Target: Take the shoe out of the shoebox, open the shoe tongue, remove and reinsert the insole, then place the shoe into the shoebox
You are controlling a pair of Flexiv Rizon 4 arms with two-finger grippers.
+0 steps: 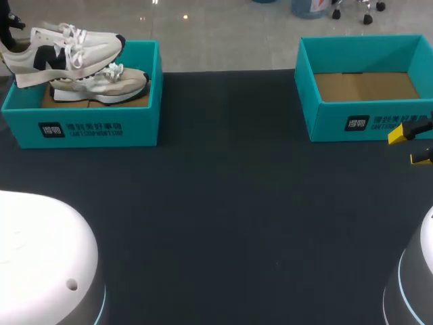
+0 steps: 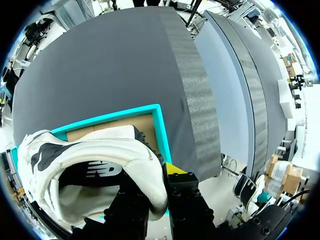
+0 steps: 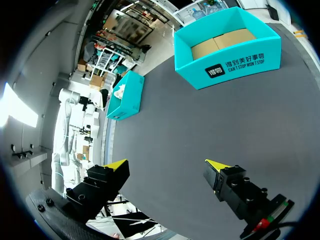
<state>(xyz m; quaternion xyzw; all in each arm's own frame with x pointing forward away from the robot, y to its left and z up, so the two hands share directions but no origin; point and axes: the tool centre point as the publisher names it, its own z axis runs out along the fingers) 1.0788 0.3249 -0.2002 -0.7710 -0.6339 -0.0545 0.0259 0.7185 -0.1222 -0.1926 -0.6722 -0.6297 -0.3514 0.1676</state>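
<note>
The dark tabletop (image 1: 223, 189) lies bare and wide between the two teal boxes. The left shoebox (image 1: 88, 128) sits by the far left edge and the right shoebox (image 1: 338, 122) by the far right, well apart. At the near corners stand the white rounded arm bases (image 1: 40, 257).

The right claw (image 1: 413, 145) hangs near the right edge, just in front of the right shoebox, its yellow tips spread wide with nothing between them. That box shows only its brown cardboard floor.

The left claw (image 2: 157, 185) pinches the heel collar of the lifted shoe (image 1: 57, 51), one finger inside the opening and one outside. This shoe hangs tilted above the back left part of the left shoebox, its toe pointing toward the middle of the tabletop and its heel past the box's left wall. It is cream with white laces, a black side emblem, a white midsole and a dark toe tip. The wrist view shows a dark lining with a pale logo inside. A second shoe (image 1: 101, 84) of the same kind lies in the box beneath it.

Each box's front wall carries a dark square mark and a line of dark print.
</note>
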